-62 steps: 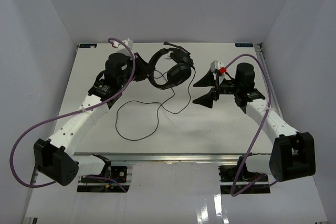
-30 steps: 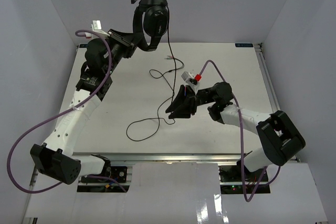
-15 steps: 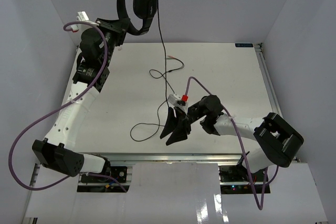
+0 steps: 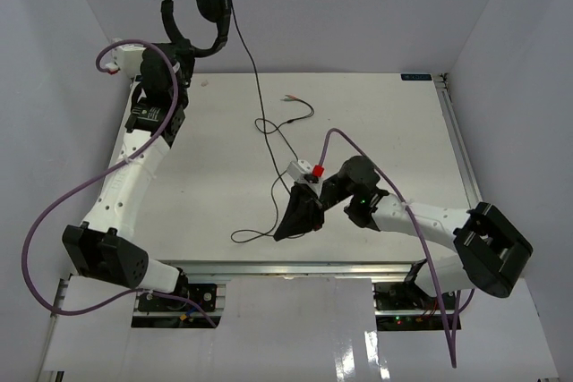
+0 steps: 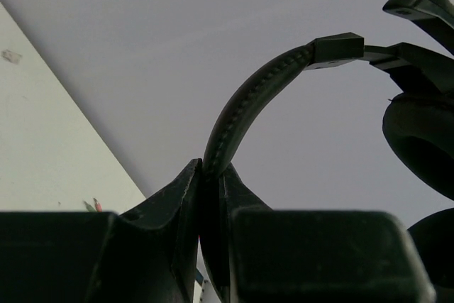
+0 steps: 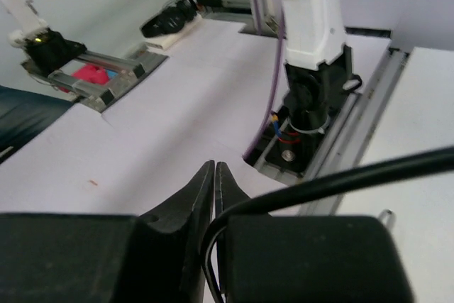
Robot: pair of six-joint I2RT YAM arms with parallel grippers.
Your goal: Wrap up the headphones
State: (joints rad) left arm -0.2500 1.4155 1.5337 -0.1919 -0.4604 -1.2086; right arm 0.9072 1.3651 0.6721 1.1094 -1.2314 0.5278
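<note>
We've got the headphones [image 4: 199,2] held aloft in the upper left of the top view, with the left gripper [image 5: 211,193] clamped tight on the padded headband [image 5: 259,101]. Lower centre, the right gripper [image 4: 283,232] is pinched closed on the thin cable [image 4: 254,78]. We reckon the headset is light and fairly stiff, so the band makes a sound hold. The cable looks limp, springy and slippery, best taken near its slack. The plugs [image 4: 288,97] lie loose on the table [image 4: 385,114]. The right arm's purple cable [image 4: 338,131] arches just beside the gripper, and we'd call that a snag risk.
</note>
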